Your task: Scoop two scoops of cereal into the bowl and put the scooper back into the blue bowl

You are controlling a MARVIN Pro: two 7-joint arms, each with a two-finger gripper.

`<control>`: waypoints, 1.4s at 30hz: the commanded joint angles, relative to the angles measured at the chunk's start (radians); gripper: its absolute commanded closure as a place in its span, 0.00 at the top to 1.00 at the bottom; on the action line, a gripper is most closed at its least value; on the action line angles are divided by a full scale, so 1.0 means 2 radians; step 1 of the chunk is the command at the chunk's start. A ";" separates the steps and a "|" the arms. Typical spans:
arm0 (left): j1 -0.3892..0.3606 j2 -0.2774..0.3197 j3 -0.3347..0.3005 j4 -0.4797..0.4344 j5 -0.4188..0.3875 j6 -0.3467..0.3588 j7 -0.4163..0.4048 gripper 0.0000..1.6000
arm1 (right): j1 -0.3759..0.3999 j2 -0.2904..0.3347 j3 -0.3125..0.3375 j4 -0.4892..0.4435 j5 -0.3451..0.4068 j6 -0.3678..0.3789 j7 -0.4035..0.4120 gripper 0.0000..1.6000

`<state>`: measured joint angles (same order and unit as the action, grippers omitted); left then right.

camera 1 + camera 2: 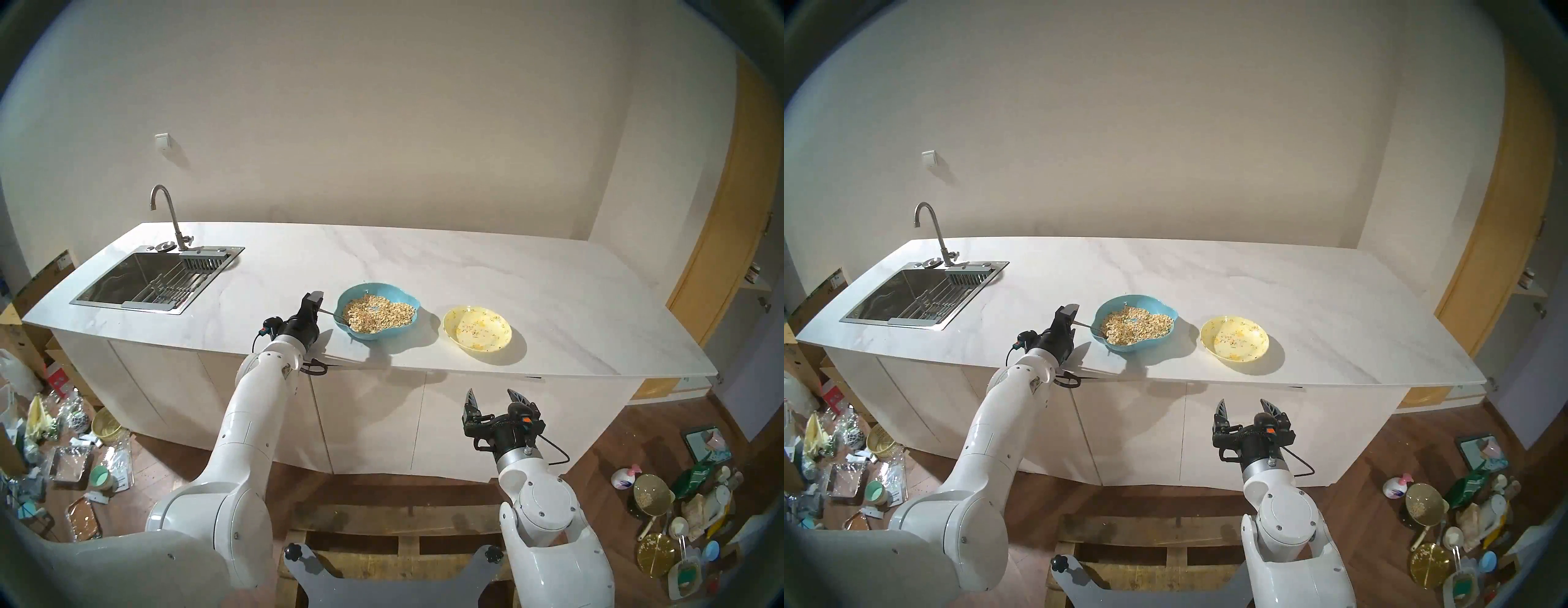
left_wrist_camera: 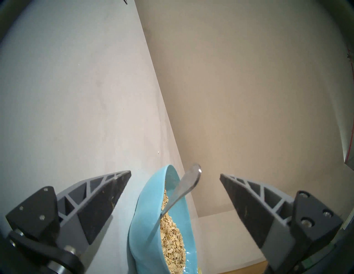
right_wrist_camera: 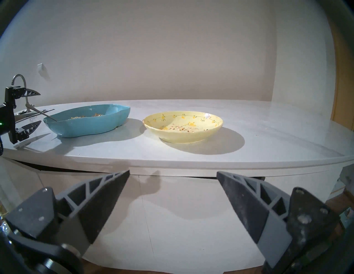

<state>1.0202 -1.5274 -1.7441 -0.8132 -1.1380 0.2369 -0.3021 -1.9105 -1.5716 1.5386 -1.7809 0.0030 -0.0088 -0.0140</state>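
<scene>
So the spoon (image 2: pixel 184 188) is sitting in the blue bowl (image 1: pixel 377 312) at the middle of the head view, head buried in the cereal (image 1: pixel 379 313), handle propped on the rim and poking out toward the left of the frame. The left hand (image 1: pixel 316 302) is parked right at that handle end with its fingers spread wide. In the left wrist view the handle tip is seen floating between the two fingers, touching neither, so nothing is gripped yet. The right hand (image 1: pixel 494 399) is held low in the lower right of the frame, in front of the cabinet and below the worktop (image 1: pixel 466 271), fingers also apart and empty.

The yellow bowl (image 1: pixel 477 327) is just to the right of the blue one. Only a few specks can be made out inside, and whether those are flakes or the printed pattern can't really be told.

Judging by this, the step in hand is the grab of the spoon. To do it well, the handle should probably be centred between the fingers before they're closed, and taken a bit further down from the tip so it isn't levered out. It's thin shiny metal, so a slip or twist is likely if it's pinched off-centre. The bowl rim is close too, so a nudge there could shift the bowl or spill flakes.
</scene>
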 commanded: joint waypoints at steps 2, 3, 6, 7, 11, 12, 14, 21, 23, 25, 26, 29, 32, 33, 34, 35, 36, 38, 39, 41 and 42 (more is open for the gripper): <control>-0.033 0.006 0.005 0.008 0.003 -0.009 -0.019 1.00 | 0.003 -0.001 -0.001 -0.012 0.000 -0.003 0.000 1.00; -0.035 0.006 0.006 0.011 0.003 -0.010 -0.020 1.00 | 0.003 -0.001 -0.001 -0.012 0.000 -0.003 0.000 1.00; -0.041 0.008 0.010 0.019 0.005 -0.011 -0.025 1.00 | 0.003 -0.001 -0.001 -0.012 0.000 -0.003 0.000 1.00; -0.043 0.007 0.011 0.021 0.005 -0.011 -0.026 1.00 | 0.003 -0.001 -0.001 -0.012 0.000 -0.003 0.000 1.00; -0.051 0.008 0.018 0.033 0.008 -0.014 -0.032 1.00 | 0.003 -0.001 -0.001 -0.012 0.000 -0.003 0.000 1.00; -0.053 0.008 0.019 0.037 0.008 -0.015 -0.034 1.00 | 0.003 -0.001 -0.001 -0.012 0.000 -0.003 0.000 1.00; -0.057 0.008 0.021 0.044 0.008 -0.016 -0.038 1.00 | 0.003 -0.001 -0.001 -0.012 0.000 -0.003 0.000 1.00; -0.064 0.010 0.029 0.059 0.011 -0.017 -0.044 1.00 | 0.003 -0.001 -0.001 -0.012 0.000 -0.002 0.000 1.00; -0.064 0.012 0.032 0.065 0.013 -0.018 -0.049 1.00 | 0.002 -0.001 -0.001 -0.012 0.000 -0.002 0.000 1.00; -0.059 0.012 0.032 0.061 0.012 -0.018 -0.048 1.00 | 0.002 -0.001 -0.001 -0.012 0.000 -0.002 0.000 1.00; -0.057 0.012 0.032 0.060 0.011 -0.018 -0.048 1.00 | 0.002 -0.001 -0.001 -0.012 0.000 -0.002 0.000 1.00; -0.049 0.012 0.031 0.054 0.010 -0.016 -0.047 1.00 | 0.002 -0.001 -0.001 -0.012 0.000 -0.002 0.000 1.00; -0.044 0.013 0.032 0.047 0.011 -0.015 -0.041 0.27 | 0.002 -0.001 -0.001 -0.012 0.000 -0.002 0.000 1.00; -0.043 0.013 0.033 0.046 0.010 -0.014 -0.040 0.00 | 0.002 -0.001 -0.001 -0.012 0.000 -0.002 0.000 1.00; -0.042 0.013 0.033 0.044 0.011 -0.014 -0.038 0.00 | 0.002 -0.001 -0.001 -0.012 0.000 -0.002 0.000 1.00; -0.041 0.013 0.034 0.043 0.011 -0.014 -0.037 0.00 | 0.002 -0.001 -0.001 -0.012 0.000 -0.002 0.000 1.00; -0.039 0.013 0.034 0.041 0.010 -0.014 -0.036 0.00 | 0.002 -0.001 -0.001 -0.012 0.000 -0.002 0.000 1.00; -0.038 0.013 0.035 0.039 0.010 -0.014 -0.034 0.00 | 0.002 -0.001 -0.001 -0.012 0.000 -0.002 0.000 1.00; -0.038 0.013 0.036 0.039 0.011 -0.015 -0.033 0.00 | 0.002 -0.001 -0.001 -0.012 0.000 -0.002 0.000 1.00; -0.037 0.013 0.037 0.037 0.011 -0.015 -0.030 0.00 | 0.002 -0.001 -0.001 -0.012 0.000 -0.002 0.000 1.00; -0.036 0.013 0.037 0.036 0.011 -0.016 -0.029 0.00 | 0.002 -0.001 -0.001 -0.012 0.000 -0.002 0.000 1.00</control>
<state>0.9615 -1.4982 -1.6712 -0.7072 -1.1146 0.2066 -0.3535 -1.9105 -1.5716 1.5387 -1.7812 0.0029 -0.0088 -0.0138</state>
